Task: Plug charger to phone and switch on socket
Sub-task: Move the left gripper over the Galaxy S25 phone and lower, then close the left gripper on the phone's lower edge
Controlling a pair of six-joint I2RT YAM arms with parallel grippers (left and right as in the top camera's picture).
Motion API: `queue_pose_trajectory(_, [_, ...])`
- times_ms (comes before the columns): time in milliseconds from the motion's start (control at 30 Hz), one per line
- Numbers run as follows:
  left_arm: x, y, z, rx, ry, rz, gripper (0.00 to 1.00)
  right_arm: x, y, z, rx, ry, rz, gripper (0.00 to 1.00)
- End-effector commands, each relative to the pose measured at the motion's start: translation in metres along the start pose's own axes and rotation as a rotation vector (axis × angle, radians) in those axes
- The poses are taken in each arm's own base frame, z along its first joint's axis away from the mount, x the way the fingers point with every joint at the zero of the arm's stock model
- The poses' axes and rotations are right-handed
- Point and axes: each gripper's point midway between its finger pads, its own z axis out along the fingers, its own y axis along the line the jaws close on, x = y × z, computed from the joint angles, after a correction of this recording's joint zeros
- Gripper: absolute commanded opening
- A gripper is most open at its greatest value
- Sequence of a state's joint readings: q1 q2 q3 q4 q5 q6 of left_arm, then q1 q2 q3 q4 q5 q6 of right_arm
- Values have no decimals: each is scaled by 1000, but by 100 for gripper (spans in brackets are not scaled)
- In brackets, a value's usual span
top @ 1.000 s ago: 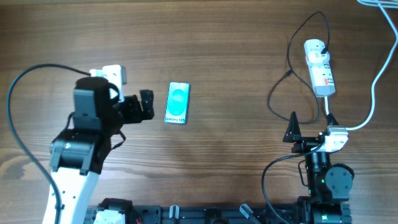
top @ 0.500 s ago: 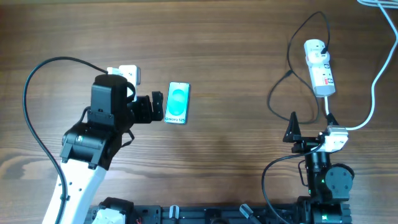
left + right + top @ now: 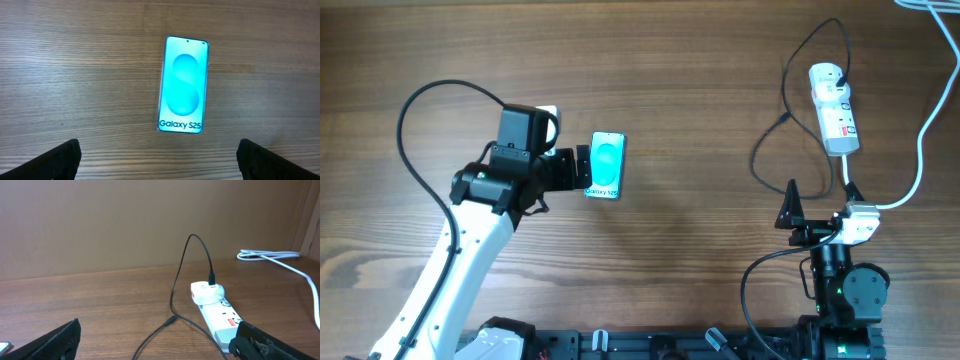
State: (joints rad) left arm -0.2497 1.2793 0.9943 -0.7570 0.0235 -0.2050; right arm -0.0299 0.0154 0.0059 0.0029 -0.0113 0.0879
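The phone (image 3: 605,166) lies flat on the wooden table, teal-blue screen up, white text band at its near end; it also shows in the left wrist view (image 3: 182,84). My left gripper (image 3: 582,168) is open well above the table near the phone, and in its wrist view (image 3: 159,160) the fingers sit wide apart just short of the phone. The white socket strip (image 3: 833,109) lies at the far right, with the charger's plug head in it (image 3: 210,287). The thin black charger cable (image 3: 772,130) loops on the table; its connector tip (image 3: 171,320) lies free. My right gripper (image 3: 810,212) is open and empty near the strip (image 3: 220,317).
A thick white cord (image 3: 930,110) runs from the strip's near end up to the far right corner, also seen in the right wrist view (image 3: 280,262). A brown wall stands behind the table in the right wrist view.
My left arm has swung right and down, bringing its open gripper nearer the phone. The right arm, cable and strip have not moved.
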Motion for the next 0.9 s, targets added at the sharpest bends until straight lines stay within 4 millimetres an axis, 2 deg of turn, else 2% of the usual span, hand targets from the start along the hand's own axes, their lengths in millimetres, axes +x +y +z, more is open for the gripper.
queue_pose_trajectory(0, [-7, -6, -1, -33, -28, -8, 99, -3, 3, -1, -16, -12, -9, 100])
queue_pose_trajectory(267, [0, -17, 5, -40, -8, 3, 100, -3, 3, -1, -16, -12, -9, 100])
queue_pose_trajectory(500, [4, -27, 31, -40, 34, 13, 100, -3, 3, -1, -16, -12, -9, 100])
queue_pose_trajectory(567, [6, -32, 44, -40, 50, 41, 100, -3, 3, -1, -16, -12, -9, 100])
queue_pose_trajectory(667, [8, -27, 69, -85, 72, 46, 100, -3, 3, -1, -16, -12, -9, 100])
queue_pose_trajectory(733, [16, -29, 93, -96, 113, 67, 100, -3, 3, -1, -16, -12, -9, 100])
queue_pose_trajectory(867, [30, -35, 118, -92, 164, 224, 100, -3, 3, -1, -16, -12, -9, 100])
